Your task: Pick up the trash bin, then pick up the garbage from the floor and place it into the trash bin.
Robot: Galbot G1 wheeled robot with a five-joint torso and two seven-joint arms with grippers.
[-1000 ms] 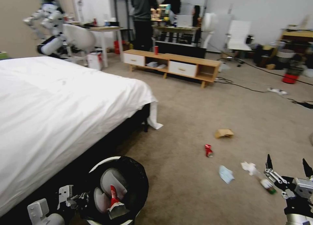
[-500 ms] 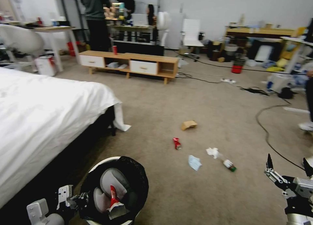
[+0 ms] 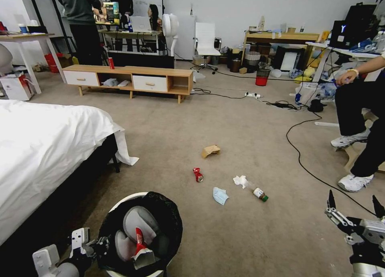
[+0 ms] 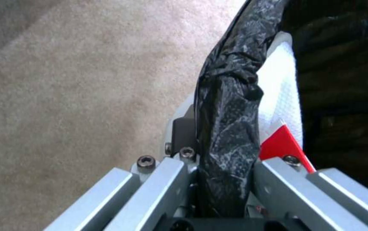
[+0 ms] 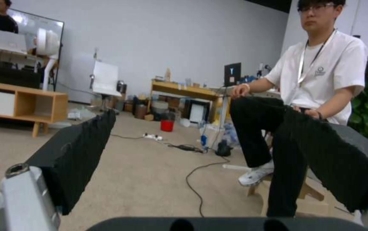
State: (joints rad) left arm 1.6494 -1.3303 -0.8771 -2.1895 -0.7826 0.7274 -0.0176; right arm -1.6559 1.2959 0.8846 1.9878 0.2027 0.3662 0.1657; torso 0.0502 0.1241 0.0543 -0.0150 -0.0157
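left wrist view: left pincer [image 4: 224,179] clamps trash bin [image 4: 231,106] rim | fingertips hidden

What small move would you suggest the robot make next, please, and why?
Probably drive forward toward the green-capped bottle: the left end effector already grips the trash bin rim, the right end effector is open and empty, and the litter lies beyond its reach.

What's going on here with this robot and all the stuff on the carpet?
The robot is tidying litter. Its left end effector is clamped on the bag-lined rim of the white trash bin, which already holds a red-white wrapper. Its right end effector hangs open and empty, low on the robot's right. On the carpet ahead lie a brown paper bag, a crushed red can, a blue face mask, a white tissue and a green-capped bottle.
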